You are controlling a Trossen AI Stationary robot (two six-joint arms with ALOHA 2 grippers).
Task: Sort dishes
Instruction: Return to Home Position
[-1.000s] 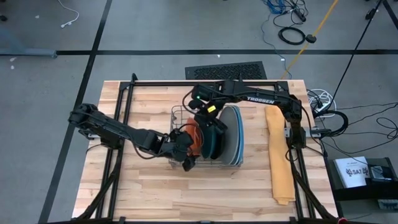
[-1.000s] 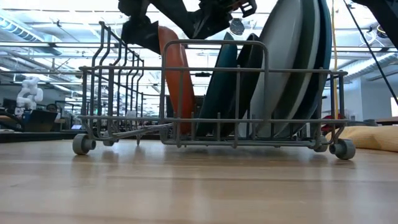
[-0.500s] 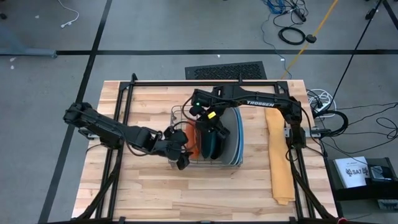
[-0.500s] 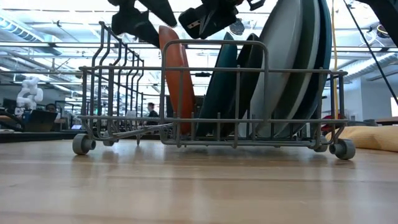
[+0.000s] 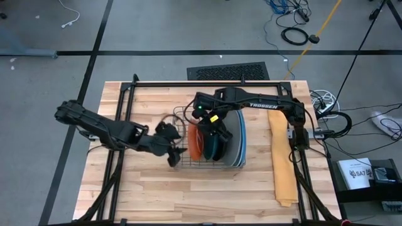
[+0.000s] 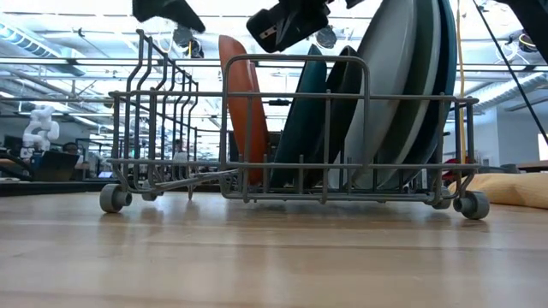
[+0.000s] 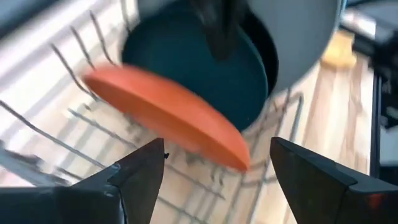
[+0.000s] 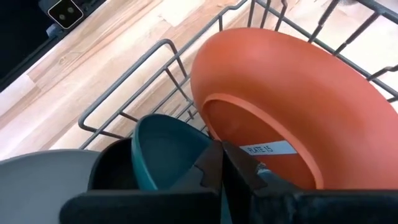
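Several plates stand on edge in the grey wire rack (image 5: 180, 117): orange (image 5: 195, 141), teal (image 5: 210, 148), black (image 5: 220, 149), then grey (image 6: 390, 94) and two blue ones (image 5: 239, 141). My left gripper (image 5: 173, 152) is open, above the rack's left edge. In its wrist view its fingers (image 7: 144, 174) frame the orange plate (image 7: 168, 115) from a distance. My right gripper (image 8: 225, 167) is shut and hangs over the orange plate (image 8: 292, 106) and teal plate (image 8: 165, 149), above their top edges (image 6: 287, 24).
A yellow-orange folded cloth (image 5: 281, 157) lies along the table's right side. The rack's left end (image 6: 163, 128) holds no plates. Bare wood lies in front of the rack (image 5: 207, 194) and to its left.
My left gripper has drawn back from the orange plate toward the table's left edge and has risen, its fingertips still over the rack's left edge. The orange plate stays upright in its slot. The other plates have not moved.
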